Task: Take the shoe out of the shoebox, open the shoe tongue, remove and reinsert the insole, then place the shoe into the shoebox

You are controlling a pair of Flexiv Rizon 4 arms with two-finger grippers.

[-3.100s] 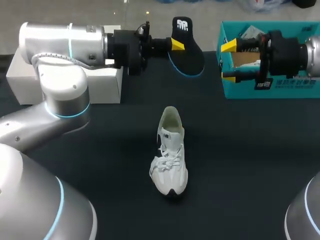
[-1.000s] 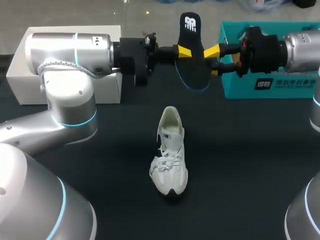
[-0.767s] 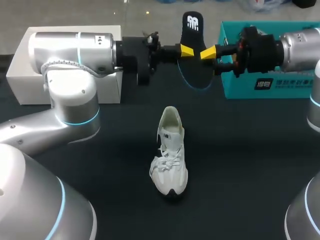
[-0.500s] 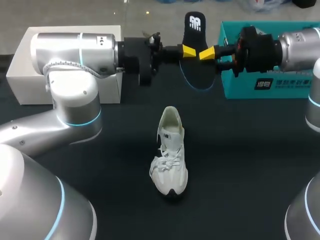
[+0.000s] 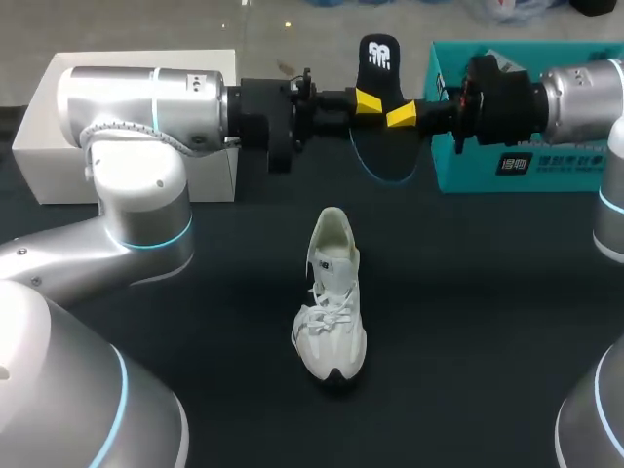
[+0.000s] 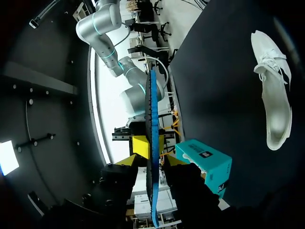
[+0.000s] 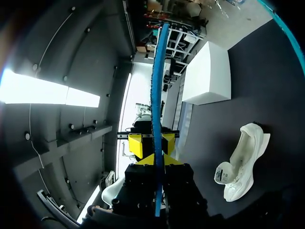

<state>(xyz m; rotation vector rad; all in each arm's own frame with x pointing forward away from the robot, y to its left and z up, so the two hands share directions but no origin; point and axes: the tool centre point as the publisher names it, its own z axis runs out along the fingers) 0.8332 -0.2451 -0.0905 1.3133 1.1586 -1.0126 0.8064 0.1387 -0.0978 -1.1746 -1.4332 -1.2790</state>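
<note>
Head view: shoe [image 5: 330, 312] out of box, lying mid-surface [image 5: 487, 322], heel toward far edge. Insole [image 5: 380, 60] is out, held upright in air nr far edge, w/ left hand [image 5: 366, 99] & right hand [image 5: 402, 115] both pinching it. Left to do, I judge: reinsert insole, put shoe back in shoebox [image 5: 546, 175] at far-right corner.

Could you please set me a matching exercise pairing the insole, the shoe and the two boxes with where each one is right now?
Things:
1. insole
2. shoe
3. teal box
4. white box

Places:
A. lying in the middle of the table
B. at the far right of the table
C. at the far left of the table
D. held up between the left claw and the right claw

Pairs: 1-D, 2-A, 3-B, 4-C
</note>
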